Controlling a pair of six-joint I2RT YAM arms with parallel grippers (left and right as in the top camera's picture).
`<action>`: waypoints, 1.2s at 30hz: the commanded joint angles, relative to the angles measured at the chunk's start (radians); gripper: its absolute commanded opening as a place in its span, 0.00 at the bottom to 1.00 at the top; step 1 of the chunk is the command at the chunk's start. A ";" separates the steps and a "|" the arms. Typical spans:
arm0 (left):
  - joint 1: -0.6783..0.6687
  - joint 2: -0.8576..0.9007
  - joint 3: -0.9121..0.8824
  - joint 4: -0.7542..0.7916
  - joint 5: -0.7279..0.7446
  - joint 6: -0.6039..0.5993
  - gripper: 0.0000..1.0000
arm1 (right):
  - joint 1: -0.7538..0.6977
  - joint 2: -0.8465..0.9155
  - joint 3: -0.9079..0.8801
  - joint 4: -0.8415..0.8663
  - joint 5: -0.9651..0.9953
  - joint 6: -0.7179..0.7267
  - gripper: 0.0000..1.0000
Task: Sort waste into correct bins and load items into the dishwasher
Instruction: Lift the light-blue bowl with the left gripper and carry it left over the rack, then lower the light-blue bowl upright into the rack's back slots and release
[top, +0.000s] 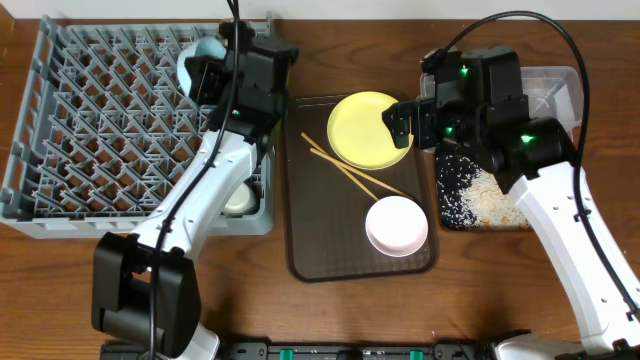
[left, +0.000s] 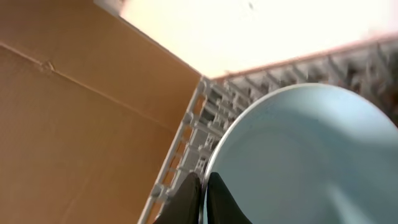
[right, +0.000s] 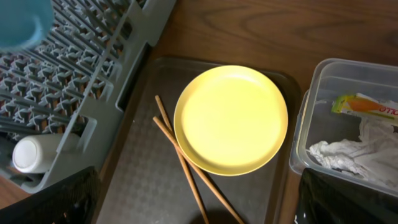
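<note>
Holding blue bowl (left: 298, 162) by its rim over far right corner of rack (top: 100, 120), with left end effector (left: 202, 190) clamped shut. Liable to slip from so thin a pinch, or jam tilted against pegs. Stretched far along rack's right edge. Rightward, hovering at plate (top: 368, 128) edge with right end effector (top: 400, 125) wide open, empty.
</note>
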 joint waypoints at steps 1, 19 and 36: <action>0.009 0.046 0.011 0.058 0.054 0.034 0.07 | 0.003 0.007 0.013 0.000 0.002 0.011 0.99; 0.113 0.227 0.012 0.488 0.230 0.419 0.08 | 0.003 0.007 0.013 -0.001 0.002 0.011 0.99; 0.137 0.294 0.011 0.568 0.279 0.494 0.07 | 0.003 0.007 0.013 0.000 0.002 0.011 0.99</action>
